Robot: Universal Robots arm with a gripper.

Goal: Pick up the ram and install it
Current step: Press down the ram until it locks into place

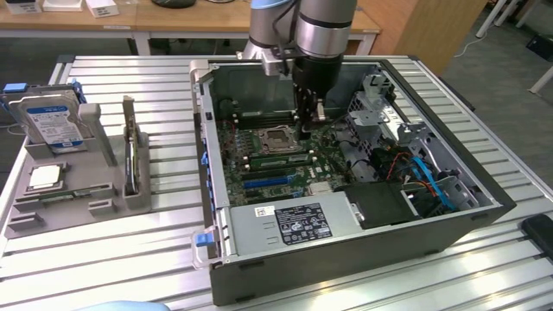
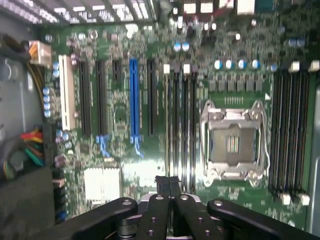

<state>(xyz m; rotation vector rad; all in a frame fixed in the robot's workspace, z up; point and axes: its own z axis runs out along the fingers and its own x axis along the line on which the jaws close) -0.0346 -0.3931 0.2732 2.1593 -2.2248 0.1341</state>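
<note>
Pincer [image 2: 168, 183] is pinched fully closed, its two black fingertips [image 2: 162, 182] pressed together with nothing visible between them. In the wrist view they sit just over the near end of a bank of four black memory slots [image 2: 186, 125], lower centre of the frame, beside the empty CPU socket [image 2: 233, 142]. The slot right under the tips shows a pale edge along its length, which looks like the ram [image 2: 168, 125] seated on edge there, though I cannot tell for sure.

In the exterior view the arm [image 1: 324, 29] reaches down from top centre into the open PC case [image 1: 346, 265], and the pincer [image 1: 307, 126] hangs over the motherboard [image 1: 285, 178] just right of the socket.

At the left of that frame a grey holder [image 1: 52, 220] lies on the slatted table [image 1: 129, 272]. It carries a hard drive [image 1: 54, 123], a square silver chip [image 1: 45, 176] and a thin dark board [image 1: 131, 165] standing on edge.
</note>
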